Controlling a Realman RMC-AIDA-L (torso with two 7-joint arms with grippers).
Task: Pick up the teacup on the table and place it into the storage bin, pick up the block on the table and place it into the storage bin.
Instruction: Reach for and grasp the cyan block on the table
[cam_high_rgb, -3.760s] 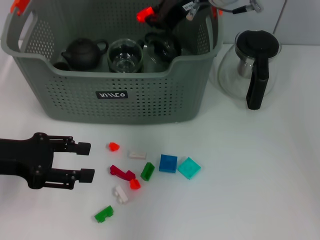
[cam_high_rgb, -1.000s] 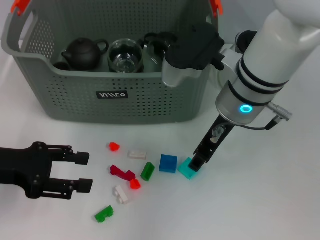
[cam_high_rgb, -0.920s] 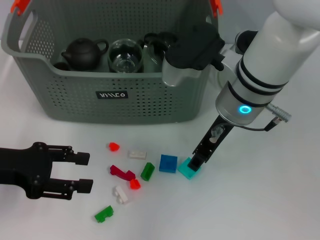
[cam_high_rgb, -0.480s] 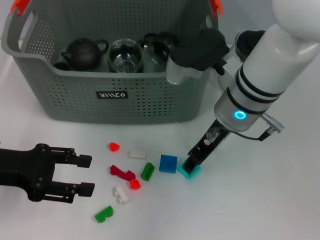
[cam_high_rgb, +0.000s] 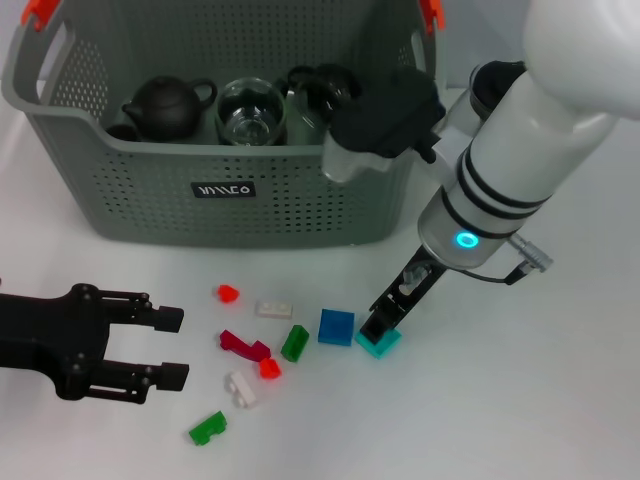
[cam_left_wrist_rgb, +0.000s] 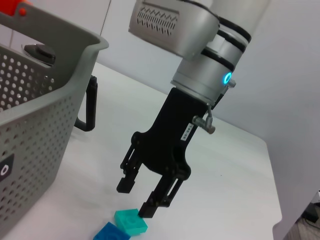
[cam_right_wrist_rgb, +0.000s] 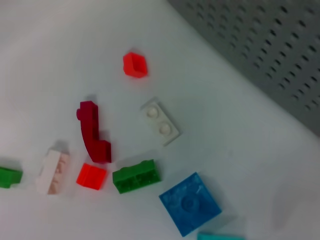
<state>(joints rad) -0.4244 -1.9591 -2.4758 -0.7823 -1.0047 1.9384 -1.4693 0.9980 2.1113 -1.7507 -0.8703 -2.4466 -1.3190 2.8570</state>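
The right gripper (cam_left_wrist_rgb: 145, 199) hangs low over the teal block (cam_high_rgb: 379, 342), its jaws parted, one fingertip (cam_left_wrist_rgb: 148, 210) touching the block's top near its edge, the other off to the side above the table (cam_high_rgb: 520, 400); nothing is clasped between them; the left gripper (cam_high_rgb: 172, 347) rests near the table's left side, jaws spread wide and empty. Nine small blocks lie scattered in front of the storage bin (cam_high_rgb: 230, 190): one teal, one blue (cam_high_rgb: 336, 326), two green (cam_high_rgb: 295, 342), two white (cam_high_rgb: 273, 309), two red-orange (cam_high_rgb: 228, 293), one dark red (cam_high_rgb: 244, 346). The teal block is a flat square with a raised round stud, lying flat just beside the blue one. The storage bin holds a dark teapot (cam_high_rgb: 165, 106), a glass cup (cam_high_rgb: 250, 110) and another dark pot (cam_high_rgb: 322, 88); it is grey, perforated, with orange clips and a black label.
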